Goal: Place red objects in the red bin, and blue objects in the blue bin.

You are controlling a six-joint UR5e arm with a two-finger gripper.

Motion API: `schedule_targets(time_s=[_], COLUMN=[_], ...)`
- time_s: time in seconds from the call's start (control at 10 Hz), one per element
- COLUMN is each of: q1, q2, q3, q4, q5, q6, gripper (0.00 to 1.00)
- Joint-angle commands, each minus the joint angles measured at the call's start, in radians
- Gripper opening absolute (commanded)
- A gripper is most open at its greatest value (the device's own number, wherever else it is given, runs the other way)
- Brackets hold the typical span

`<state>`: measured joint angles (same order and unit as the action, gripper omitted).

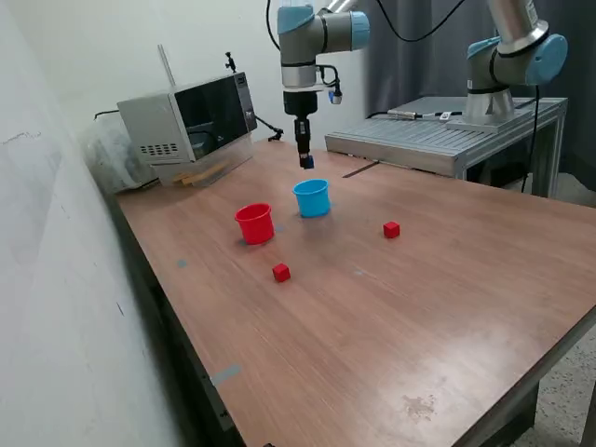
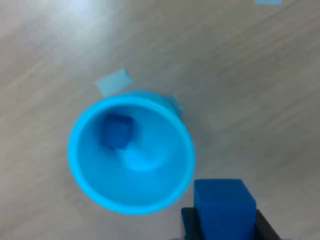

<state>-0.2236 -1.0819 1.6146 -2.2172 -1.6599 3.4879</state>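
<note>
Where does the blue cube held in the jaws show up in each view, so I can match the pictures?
Exterior view: the held blue cube hangs at the gripper tip, above and just behind the blue cup.
Wrist view: the held blue cube sits between the jaws, beside the blue cup's rim.
Shared landmark: the blue cup; the wrist view shows another blue cube inside it.

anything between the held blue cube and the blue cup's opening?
Nothing. In the exterior view the gripper holds the blue cube in open air above the blue cup. The wrist view shows another blue cube already inside the cup.
</note>
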Motion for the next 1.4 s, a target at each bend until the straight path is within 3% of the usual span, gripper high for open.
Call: schedule_targets(time_s=[0.0,1.0,1.1,1.3], q1=[-0.017,-0.034,-0.034,-0.036], q2=[-0.001,0.000,0.000,0.002], q3=[0.045,0.073,0.071,0.073], q4=[-0.001,-0.007,-0.007,-0.007], q5=[0.000,-0.006,-0.006,-0.006], q6=[-0.009,-0.009,-0.009,-0.009], gripper=[0.00,0.00,1.00,1.00])
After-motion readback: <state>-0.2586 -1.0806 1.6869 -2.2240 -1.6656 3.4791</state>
